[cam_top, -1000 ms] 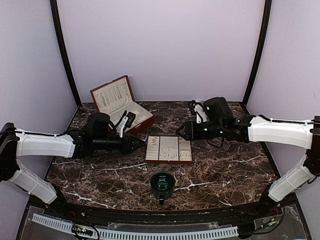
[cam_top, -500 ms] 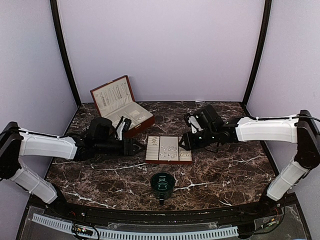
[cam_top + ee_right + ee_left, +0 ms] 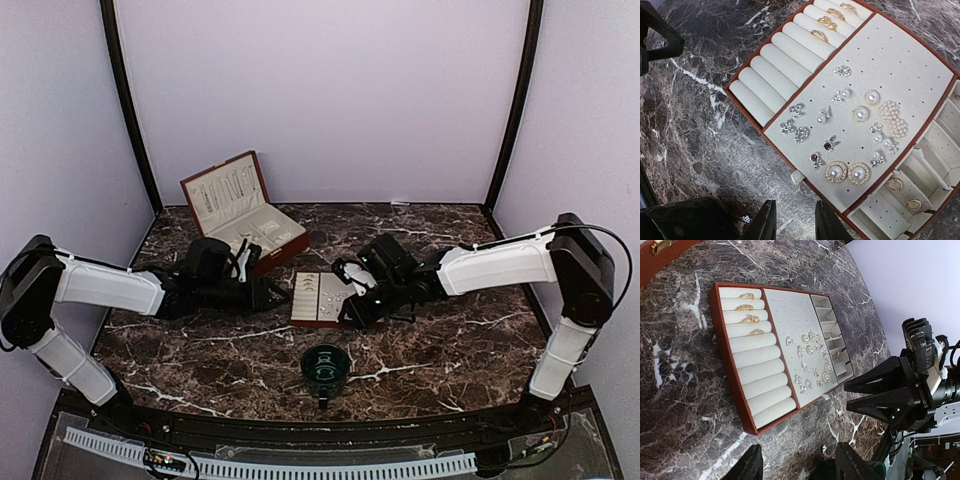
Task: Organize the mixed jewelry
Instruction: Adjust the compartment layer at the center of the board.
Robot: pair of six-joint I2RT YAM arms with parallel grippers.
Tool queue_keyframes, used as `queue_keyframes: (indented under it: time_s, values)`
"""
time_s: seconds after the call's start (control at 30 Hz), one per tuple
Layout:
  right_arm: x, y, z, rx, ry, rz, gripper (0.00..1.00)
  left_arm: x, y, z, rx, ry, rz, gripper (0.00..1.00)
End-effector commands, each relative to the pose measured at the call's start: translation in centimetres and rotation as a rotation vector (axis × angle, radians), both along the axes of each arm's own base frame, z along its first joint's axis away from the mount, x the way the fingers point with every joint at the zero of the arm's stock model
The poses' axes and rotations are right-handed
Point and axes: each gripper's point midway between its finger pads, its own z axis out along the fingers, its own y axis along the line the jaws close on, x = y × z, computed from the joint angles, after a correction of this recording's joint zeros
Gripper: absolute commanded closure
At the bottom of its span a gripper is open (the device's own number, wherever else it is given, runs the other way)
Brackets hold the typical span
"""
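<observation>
On the cream rolls (image 3: 765,385), four gold rings (image 3: 751,319)

- Left arm (image 3: 105,288): smooth white shells on the long links, with bulky black housings at the joints.
- Right arm (image 3: 495,265): the same white shells and black joints. A thin black cable (image 3: 605,231) loops over its elbow.
- Left end effector (image 3: 272,296): all black, with two tapered, wedge-shaped fingers (image 3: 747,467).
- Right end effector (image 3: 352,310): black and pointed, with a ribbed black housing and a white block behind it.
</observation>
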Motion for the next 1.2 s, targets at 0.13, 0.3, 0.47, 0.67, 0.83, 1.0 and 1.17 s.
queue_keyframes:
  time_s: [0.13,0.3,0.47,0.67,0.83,1.0,1.17]
  values:
    - [1.8,1.3,0.5,-0.016,-0.096,0.037,0.76,0.6,-0.5,-0.2,-0.01,0.045,0.001,0.49]
    - [4.3,-0.6,1.7,0.019,-0.087,-0.108,0.67,1.3,-1.3,-1.1,0.001,0.086,0.002,0.48]
    - [7.1,-3.9,2.4,0.026,-0.074,-0.279,0.58,1.9,-1.9,-2.2,0.008,0.122,0.0,0.46]
    - [8.9,-6.8,1.2,-0.013,-0.04,-0.394,0.57,2.5,-2.4,-3.2,0.019,0.147,0.0,0.42]
    - [9.7,-7.8,0.1,-0.02,-0.002,-0.452,0.55,2.8,-2.6,-4.1,0.046,0.167,-0.009,0.41]
    - [10.0,-8.0,-0.9,-0.014,0.026,-0.472,0.56,2.9,-2.6,-5.0,0.076,0.179,-0.017,0.41]
    - [10.1,-7.7,-1.7,0.002,0.05,-0.464,0.58,2.8,-2.9,-5.8,0.09,0.201,-0.041,0.41]
